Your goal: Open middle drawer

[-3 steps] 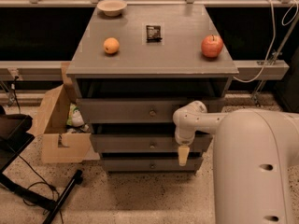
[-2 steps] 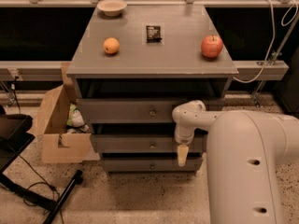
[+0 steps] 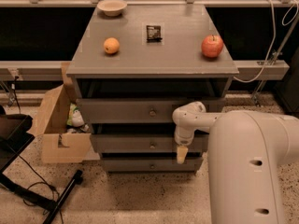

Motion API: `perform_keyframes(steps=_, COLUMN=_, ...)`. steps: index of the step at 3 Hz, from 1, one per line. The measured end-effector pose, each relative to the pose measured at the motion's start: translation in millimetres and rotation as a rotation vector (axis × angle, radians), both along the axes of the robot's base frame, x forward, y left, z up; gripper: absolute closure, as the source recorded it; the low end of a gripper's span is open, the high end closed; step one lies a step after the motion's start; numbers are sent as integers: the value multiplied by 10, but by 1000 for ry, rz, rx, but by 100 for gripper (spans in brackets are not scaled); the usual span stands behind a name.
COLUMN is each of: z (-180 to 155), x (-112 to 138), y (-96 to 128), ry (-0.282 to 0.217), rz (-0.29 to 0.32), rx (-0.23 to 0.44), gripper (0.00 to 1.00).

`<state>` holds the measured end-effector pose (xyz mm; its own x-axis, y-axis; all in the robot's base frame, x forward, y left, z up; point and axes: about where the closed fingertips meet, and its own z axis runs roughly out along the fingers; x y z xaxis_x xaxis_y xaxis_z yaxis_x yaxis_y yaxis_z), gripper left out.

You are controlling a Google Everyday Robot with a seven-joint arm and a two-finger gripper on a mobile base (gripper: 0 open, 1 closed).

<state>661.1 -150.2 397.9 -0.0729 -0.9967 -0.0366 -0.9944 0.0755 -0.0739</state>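
Our pale, tapered gripper [image 3: 181, 154] hangs before the flat grey middle drawer [image 3: 124, 143], right of its small round knob [image 3: 152, 145]. It grips nothing.

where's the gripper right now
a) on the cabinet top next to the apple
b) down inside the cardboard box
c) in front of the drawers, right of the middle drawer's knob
c: the gripper hangs in front of the middle drawer, right of its knob, with its tip near that drawer's lower edge.
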Motion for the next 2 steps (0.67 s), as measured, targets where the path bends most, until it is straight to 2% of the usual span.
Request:
perform_keyframes(steps=1, z=2, x=-240, y=-52, ry=-3, rz=-35, rx=-5, gripper=41)
perform_keyframes(steps=2, z=167, x=-497, y=-114, ry=-28, rz=-67, rx=-41, gripper=63)
